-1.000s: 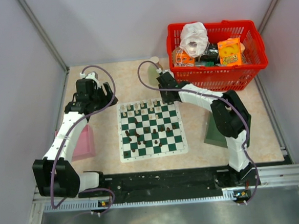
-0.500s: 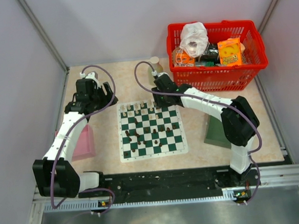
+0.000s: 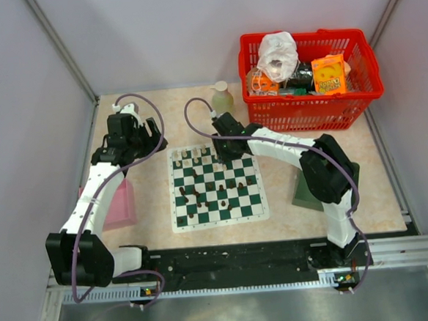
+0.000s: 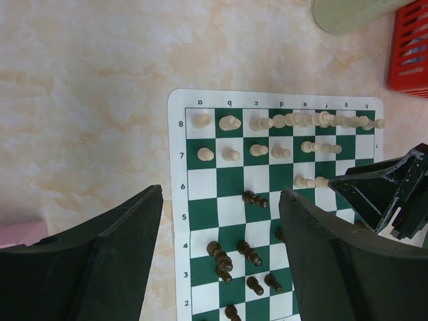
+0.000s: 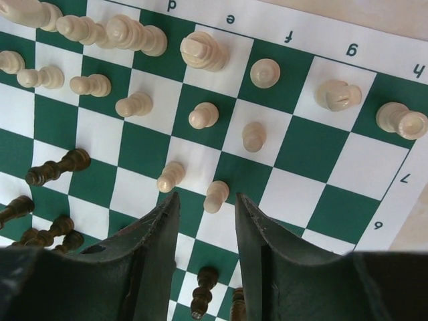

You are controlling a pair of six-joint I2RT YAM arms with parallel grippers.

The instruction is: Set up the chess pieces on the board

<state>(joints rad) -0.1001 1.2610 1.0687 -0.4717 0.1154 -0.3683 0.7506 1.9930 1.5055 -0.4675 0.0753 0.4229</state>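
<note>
The green-and-white board lies in the middle of the table. Cream chess pieces line its two far rows, and dark pieces stand scattered over the middle squares. My right gripper hovers over the far rows, open and holding nothing. A cream pawn stands just ahead of the gap between its fingertips, with another pawn to its left. My left gripper hangs off the board's far-left corner, open wide and empty. Dark pieces show below it.
A red basket full of packets stands at the back right. A pale bottle stands behind the board. A pink container sits left of the board and a dark green tray right of it.
My right arm has swung left and nearer, from beside the bottle to over the board's far rows, and its jaws have narrowed a little. The left arm has stayed put.
</note>
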